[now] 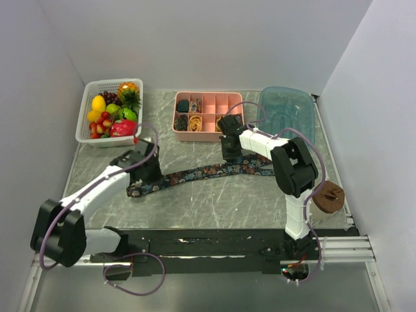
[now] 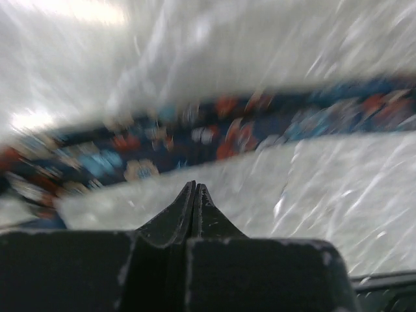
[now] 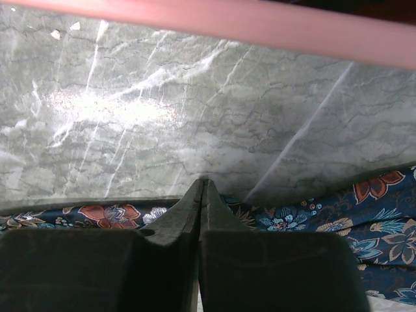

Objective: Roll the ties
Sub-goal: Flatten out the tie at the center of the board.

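Observation:
One tie (image 1: 195, 174), dark navy with a reddish, blue and tan floral pattern, lies flat and unrolled across the middle of the marble table. Its folded end is at the left (image 1: 138, 189). My left gripper (image 1: 149, 174) is shut and empty, just above that folded end. In the left wrist view the tie (image 2: 214, 133) runs blurred beyond the gripper (image 2: 194, 186). My right gripper (image 1: 229, 156) is shut over the tie's right part. In the right wrist view its tips (image 3: 203, 182) reach past the tie (image 3: 305, 218) onto bare marble.
A pink compartment tray (image 1: 209, 137) stands behind the tie, holding dark rolls and yellow bands; its rim shows in the right wrist view (image 3: 214, 23). A white fruit basket (image 1: 84, 130) is at the back left. A blue plastic lid (image 1: 287, 110) is at the back right. A brown disc (image 1: 328, 197) sits by the right arm.

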Robot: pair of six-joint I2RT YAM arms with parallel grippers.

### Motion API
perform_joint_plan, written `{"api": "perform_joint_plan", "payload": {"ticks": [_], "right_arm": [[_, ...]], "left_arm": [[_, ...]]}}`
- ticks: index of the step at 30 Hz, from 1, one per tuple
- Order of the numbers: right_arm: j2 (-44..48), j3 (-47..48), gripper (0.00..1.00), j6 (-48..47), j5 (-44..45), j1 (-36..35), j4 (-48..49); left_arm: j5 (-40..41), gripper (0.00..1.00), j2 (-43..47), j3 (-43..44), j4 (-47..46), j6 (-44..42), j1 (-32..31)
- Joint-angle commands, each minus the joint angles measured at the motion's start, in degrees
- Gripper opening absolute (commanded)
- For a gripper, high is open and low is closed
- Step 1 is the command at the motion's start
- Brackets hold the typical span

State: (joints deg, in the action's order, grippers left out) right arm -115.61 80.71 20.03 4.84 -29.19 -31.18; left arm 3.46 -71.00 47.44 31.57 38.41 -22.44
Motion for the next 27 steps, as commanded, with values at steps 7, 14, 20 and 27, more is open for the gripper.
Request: {"api": "perform_joint_plan", "payload": {"ticks": [7,14,20,27], "right_arm": [[-3.0,-2.5,0.00,-2.5,4.5,1.2,-12.8],[-3.9,-1.9,0.00,-2.2,5.2,1.2,-15.9],[-3.7,-1.7,0.00,-1.8,4.6,1.3,-17.2],[-3.8,0.2,0.00,-2.2,4.9,1.4,-18.6]], "left_arm": [[7.3,0.01,-5.1,-3.6,4.7,10.2,-2.2],[14.2,0.01,-8.4,-0.4,10.3,9.5,0.2],[16.7,0.01,-11.1,2.8,11.8,6.2,5.4],[17.6,0.01,-11.9,5.8,10.6,0.6,12.8]]}}
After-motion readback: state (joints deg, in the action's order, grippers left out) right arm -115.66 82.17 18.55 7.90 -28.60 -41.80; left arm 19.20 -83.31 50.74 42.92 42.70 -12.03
